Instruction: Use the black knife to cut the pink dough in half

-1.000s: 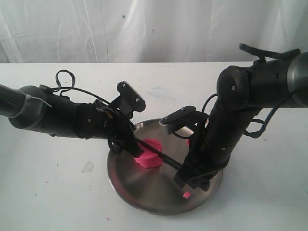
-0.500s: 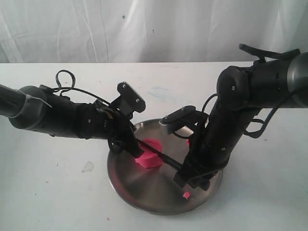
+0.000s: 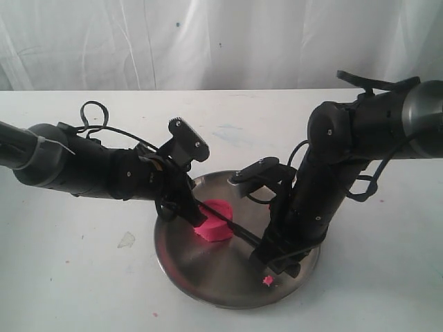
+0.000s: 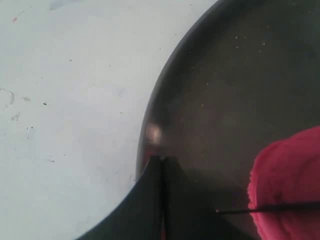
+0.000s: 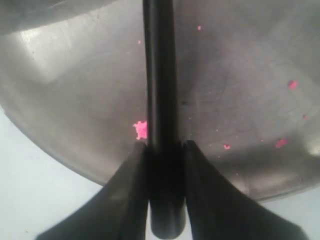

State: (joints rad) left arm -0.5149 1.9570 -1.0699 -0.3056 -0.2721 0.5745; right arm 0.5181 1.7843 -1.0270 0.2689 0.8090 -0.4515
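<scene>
2 arms slope toward the plate (image 3: 208,280) — right end effector (image 5: 164,144) pinches the black knife (image 5: 160,75), left end effector (image 4: 161,161) pressed together.

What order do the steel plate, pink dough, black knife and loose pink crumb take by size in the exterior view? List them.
1. steel plate.
2. black knife or pink dough: knife longer, dough bulkier, unranked.
3. pink crumb.

Soft even light, blurry wrist views, glare on the plate (image 4: 152,134)
</scene>
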